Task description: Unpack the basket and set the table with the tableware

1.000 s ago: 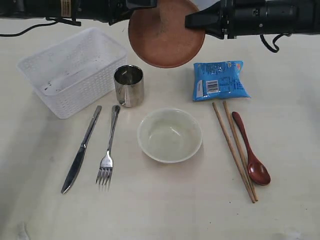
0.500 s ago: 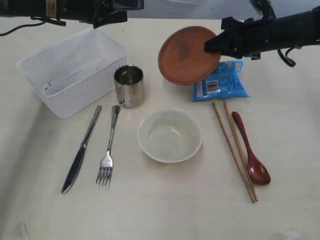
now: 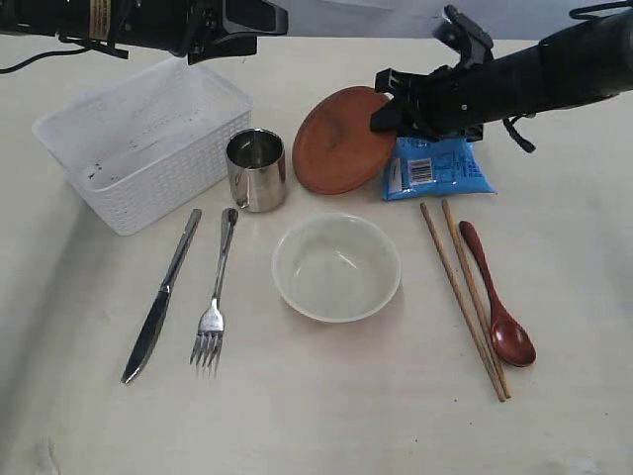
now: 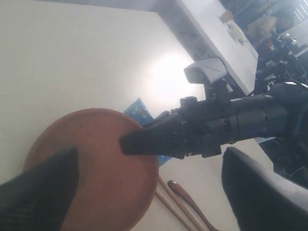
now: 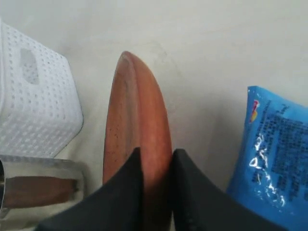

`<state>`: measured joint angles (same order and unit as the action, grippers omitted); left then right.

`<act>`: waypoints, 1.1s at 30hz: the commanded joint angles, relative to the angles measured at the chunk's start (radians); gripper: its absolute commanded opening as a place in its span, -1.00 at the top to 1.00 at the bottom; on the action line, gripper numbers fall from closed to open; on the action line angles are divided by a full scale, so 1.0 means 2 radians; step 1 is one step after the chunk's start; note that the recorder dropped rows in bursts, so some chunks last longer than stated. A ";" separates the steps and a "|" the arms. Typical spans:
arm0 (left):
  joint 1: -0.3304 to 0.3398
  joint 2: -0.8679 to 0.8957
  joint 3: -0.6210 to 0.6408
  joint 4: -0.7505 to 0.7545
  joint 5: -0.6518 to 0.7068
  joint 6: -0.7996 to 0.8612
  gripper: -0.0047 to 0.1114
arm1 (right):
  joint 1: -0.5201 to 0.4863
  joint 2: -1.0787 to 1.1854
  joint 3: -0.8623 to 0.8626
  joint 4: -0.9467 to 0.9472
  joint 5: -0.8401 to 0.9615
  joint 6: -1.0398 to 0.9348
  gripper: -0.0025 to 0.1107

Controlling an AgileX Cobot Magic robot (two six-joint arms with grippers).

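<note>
beige table, white basket, steel cup, knife, fork, cream bowl, chopsticks, spoon, blue packet

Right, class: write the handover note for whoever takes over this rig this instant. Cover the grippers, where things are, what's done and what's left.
Left gripper: open, holding nothing, up by the basket.
Right gripper: shut on the saucer, held tilted on edge between cup and snack packet.
Done: knife, fork, bowl, chopsticks and spoon laid on the table; basket looks empty.
Left: set the saucer flat, release.
</note>
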<state>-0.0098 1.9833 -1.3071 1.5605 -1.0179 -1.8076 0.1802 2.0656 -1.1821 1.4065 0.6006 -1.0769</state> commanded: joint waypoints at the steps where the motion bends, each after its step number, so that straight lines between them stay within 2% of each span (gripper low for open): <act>1: 0.000 -0.003 -0.001 0.003 -0.003 -0.003 -0.38 | 0.001 0.002 0.004 -0.005 -0.012 0.010 0.96; 2: 0.000 -0.003 -0.001 0.003 -0.003 -0.003 -0.38 | 0.001 0.008 0.004 -0.006 -0.012 0.010 0.96; 4: 0.000 -0.003 -0.001 0.003 -0.003 -0.003 -0.38 | 0.001 0.024 0.004 -0.008 -0.002 0.019 0.80; 6: 0.000 -0.003 -0.001 0.003 -0.003 -0.003 -0.38 | 0.000 0.033 0.004 -0.009 0.004 0.019 0.28; 7: 0.000 -0.003 -0.001 0.003 -0.003 -0.003 -0.38 | 0.000 0.031 0.004 -0.009 0.004 0.019 0.17; 16: 0.001 -0.005 -0.001 0.029 0.027 0.014 -0.38 | -0.004 -0.008 0.004 -0.010 -0.031 0.015 0.11; 20: 0.013 -0.027 -0.001 0.089 0.057 0.035 -0.38 | -0.016 -0.028 0.004 -0.011 -0.033 0.012 -0.01; 25: 0.024 -0.072 0.023 0.092 0.109 0.049 -0.23 | -0.025 -0.060 0.004 -0.035 -0.031 0.003 -0.01; 28: 0.025 -0.097 0.045 0.092 0.155 0.072 -0.12 | -0.025 -0.088 0.004 -0.074 -0.031 0.004 -0.01; 33: 0.025 -0.106 0.081 0.092 0.306 0.082 -0.12 | -0.024 -0.125 0.004 -0.117 0.017 0.012 -0.01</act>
<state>0.0368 1.7758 -1.1836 1.7433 -0.5772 -1.6543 0.1350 1.8555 -1.1735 1.2237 0.5732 -1.0532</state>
